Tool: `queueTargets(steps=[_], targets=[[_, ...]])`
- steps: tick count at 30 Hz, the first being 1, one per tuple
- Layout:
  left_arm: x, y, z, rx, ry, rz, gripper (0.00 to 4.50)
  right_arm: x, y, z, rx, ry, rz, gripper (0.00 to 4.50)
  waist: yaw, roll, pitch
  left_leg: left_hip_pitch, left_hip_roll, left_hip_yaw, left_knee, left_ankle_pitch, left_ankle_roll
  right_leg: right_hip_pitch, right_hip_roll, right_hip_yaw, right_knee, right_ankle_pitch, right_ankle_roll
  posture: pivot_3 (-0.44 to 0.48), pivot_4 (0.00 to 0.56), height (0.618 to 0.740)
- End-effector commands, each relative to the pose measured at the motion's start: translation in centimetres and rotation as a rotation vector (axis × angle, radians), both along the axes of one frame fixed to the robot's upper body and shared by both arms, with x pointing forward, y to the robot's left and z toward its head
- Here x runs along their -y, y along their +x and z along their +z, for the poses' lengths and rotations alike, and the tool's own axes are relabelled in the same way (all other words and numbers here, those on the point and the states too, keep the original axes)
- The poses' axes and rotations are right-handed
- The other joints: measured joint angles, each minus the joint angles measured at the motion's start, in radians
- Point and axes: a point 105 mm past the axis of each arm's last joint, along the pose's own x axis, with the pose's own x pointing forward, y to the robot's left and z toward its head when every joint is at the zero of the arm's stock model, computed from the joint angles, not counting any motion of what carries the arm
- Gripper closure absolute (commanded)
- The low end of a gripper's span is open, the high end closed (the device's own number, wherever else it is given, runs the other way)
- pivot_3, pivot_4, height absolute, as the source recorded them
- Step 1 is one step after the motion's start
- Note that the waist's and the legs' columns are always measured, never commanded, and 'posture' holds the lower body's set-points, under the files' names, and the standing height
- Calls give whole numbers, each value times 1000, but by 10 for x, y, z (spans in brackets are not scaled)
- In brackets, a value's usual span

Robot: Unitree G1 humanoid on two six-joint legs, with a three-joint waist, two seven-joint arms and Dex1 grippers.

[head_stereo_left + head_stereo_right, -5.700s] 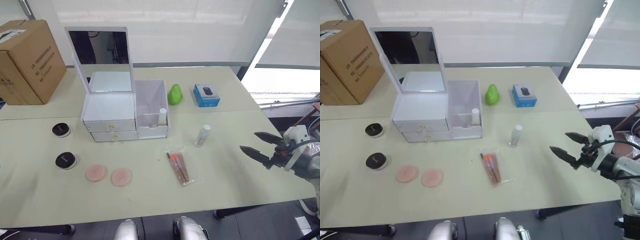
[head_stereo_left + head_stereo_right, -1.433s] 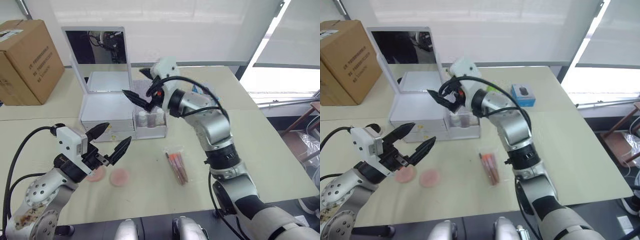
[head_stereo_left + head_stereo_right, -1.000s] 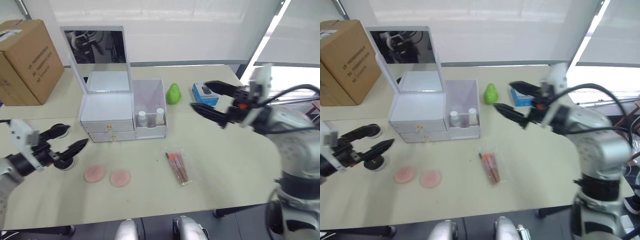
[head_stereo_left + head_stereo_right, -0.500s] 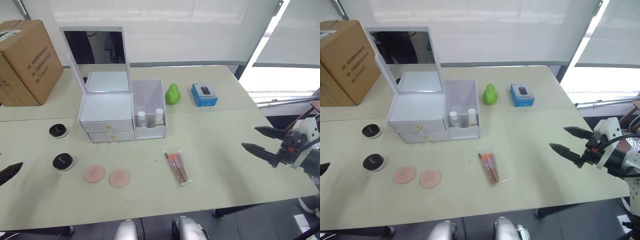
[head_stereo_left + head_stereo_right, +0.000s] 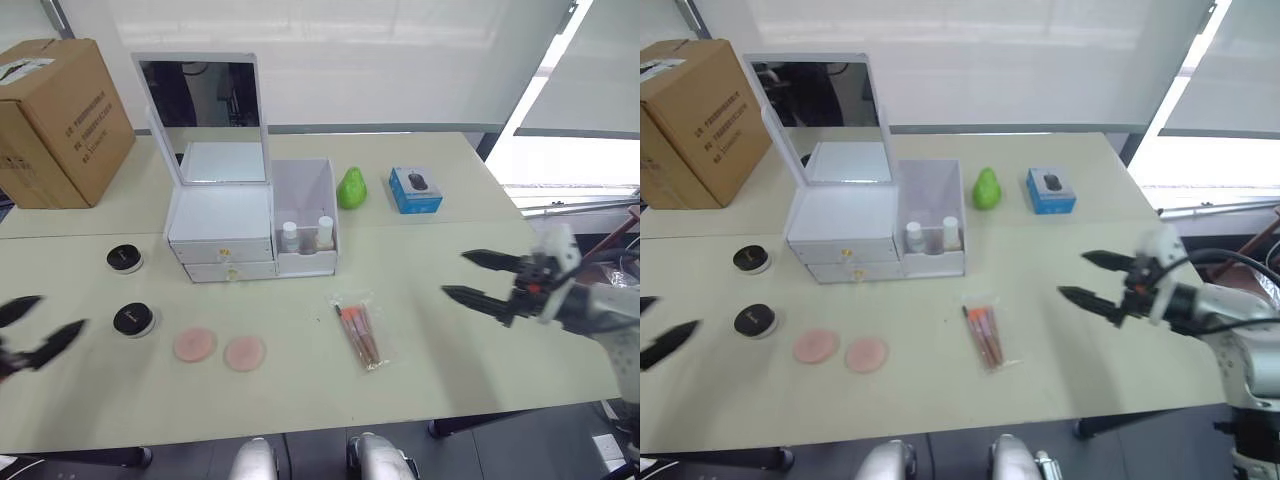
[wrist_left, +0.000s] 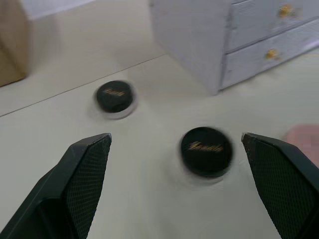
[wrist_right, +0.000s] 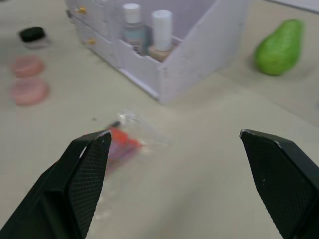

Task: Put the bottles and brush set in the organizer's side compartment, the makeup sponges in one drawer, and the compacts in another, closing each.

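Observation:
The white organizer (image 5: 221, 224) stands with its mirror lid upright and both drawers shut. Two bottles (image 5: 306, 235) stand in its side compartment (image 5: 304, 192). The brush set (image 5: 362, 333) lies flat on the table in front of it. Left of the brush set lie two pink makeup sponges (image 5: 218, 349). Two black compacts (image 5: 128, 289) sit further left, also seen as compacts (image 6: 206, 151) ahead of my left gripper (image 6: 175, 137). That left gripper (image 5: 62, 310) is open and empty at the table's left edge. My right gripper (image 5: 457, 273) is open and empty, right of the brush set (image 7: 117, 147).
A brown cardboard box (image 5: 60, 120) stands at the back left. A green pear-shaped object (image 5: 350, 188) and a small blue box (image 5: 414, 190) sit behind the organizer's right. The table's front edge runs close below the sponges and brush set.
My right gripper has moved left from the table's right edge toward the brush set. My left gripper has come further into view at the left. One bottle has moved from the table into the organizer's side compartment; the other objects have not moved.

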Motion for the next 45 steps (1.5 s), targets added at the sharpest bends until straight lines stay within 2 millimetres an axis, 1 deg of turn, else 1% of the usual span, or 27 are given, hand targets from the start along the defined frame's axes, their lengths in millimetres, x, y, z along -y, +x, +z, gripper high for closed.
queueTargets(steps=[1,3,5,6,7,8,10,11,12,13,14,16,18,20,22,25,28,31,34,37,40,44,45], targets=[[73,16,8,75,-51,-177,0,-18,-7,-7,-194,-8,76,28,6,0,0,-1,0,-1,2,1,2,1,0,0,0,0,0,0,150,722],[118,18,-1,57,-94,-306,0,-27,-3,-17,-338,-20,75,28,8,0,-1,-1,-1,-1,5,5,8,2,0,1,0,1,2,0,150,722],[151,20,-11,27,-136,-384,0,-36,-2,-22,-466,1,86,28,6,-2,-2,-4,-2,0,6,5,8,1,0,4,-1,3,4,0,150,722],[168,21,-16,16,-163,-429,385,-40,0,-25,-537,10,84,0,6,-2,-3,-4,-2,-1,6,5,8,1,1,5,-1,3,4,0,150,722],[178,21,-18,9,-180,-457,622,-42,1,-27,-584,14,81,0,6,-1,-3,-4,-3,-3,8,5,9,2,3,6,-1,3,4,0,150,722],[186,22,-21,7,-188,-471,849,-44,1,-29,-624,14,79,0,6,0,-3,-4,-3,-5,9,5,9,2,5,8,0,3,4,0,150,722],[195,25,-25,2,-186,-488,1445,-45,5,-31,-682,21,62,0,6,1,-3,-8,-2,-12,17,6,10,2,11,9,0,3,4,0,150,722],[203,25,-29,-8,-196,-514,1802,-44,10,-32,-734,39,34,0,6,1,-3,-10,-2,-15,17,5,11,2,13,10,0,3,4,0,150,722],[212,26,-34,-24,-204,-544,2066,-42,15,-35,-782,45,6,0,5,3,-4,-10,-2,-16,18,5,11,2,14,10,0,3,4,0,150,722],[219,28,-39,-37,-207,-565,2473,-39,19,-39,-826,49,-21,0,5,3,-4,-10,-2,-17,18,5,11,2,14,11,0,4,3,0,150,722],[224,32,-44,-44,-207,-574,2728,-37,22,-41,-852,46,-41,0,7,4,-4,-11,-2,-17,19,5,11,2,14,11,0,4,4,0,150,722],[233,37,-49,-59,-217,-585,3325,-30,30,-46,-868,33,-83,0,10,4,-4,-11,-3,-20,21,5,11,2,15,11,0,4,4,0,150,722],[243,39,-50,-61,-236,-607,4014,-23,38,-45,-870,36,-113,0,8,5,-4,-13,-3,-20,22,5,11,2,15,10,0,5,4,0,150,722],[254,40,-53,-66,-242,-627,4491,-20,45,-43,-867,39,-127,0,7,6,-4,-14,-3,-21,22,5,11,1,15,10,0,5,5,0,150,722],[260,42,-57,-70,-240,-631,4491,-19,47,-46,-863,20,-132,0,6,6,-5,-13,-3,-21,22,5,11,2,15,11,0,6,7,0,150,722],[266,47,-62,-81,-236,-620,4491,-24,44,-56,-884,-13,-108,0,4,7,-5,-13,-3,-22,22,5,11,2,16,11,1,7,9,0,150,722],[265,53,-73,-98,-194,-593,4491,-43,39,-71,-911,-26,-62,0,3,7,-5,-13,-3,-22,22,5,11,2,16,11,1,8,10,0,150,722],[263,57,-83,-113,-98,-578,4491,-60,37,-81,-927,-25,-21,0,-1,7,-6,-12,-3,-23,22,5,11,3,17,10,2,8,11,0,150,722],[264,59,-81,-108,-91,-572,4491,-68,37,-90,-936,-34,-13,0,-5,7,-8,-11,-3,-25,22,5,12,3,18,10,2,8,10,0,150,722],[265,58,-83,-112,-66,-588,4491,-71,39,-95,-935,-42,-15,0,-14,8,-11,-11,-3,-25,22,5,12,3,18,10,2,8,10,0,150,722],[264,58,-83,-113,-69,-587,4500,-68,43,-96,-928,-44,-24,649,-19,8,-11,-10,-3,-26,21,5,12,4,18,10,3,8,10,0,150,722],[264,57,-84,-114,-68,-587,4500,-65,44,-97,-925,-50,-23,2039,-18,9,-11,-11,-3,-26,21,5,12,3,18,10,3,8,10,0,150,722],[264,57,-84,-114,-69,-587,4500,-64,44,-97,-923,-55,-22,2329,-17,10,-11,-11,-3,-26,21,5,12,3,18,10,3,8,10,0,150,722]])
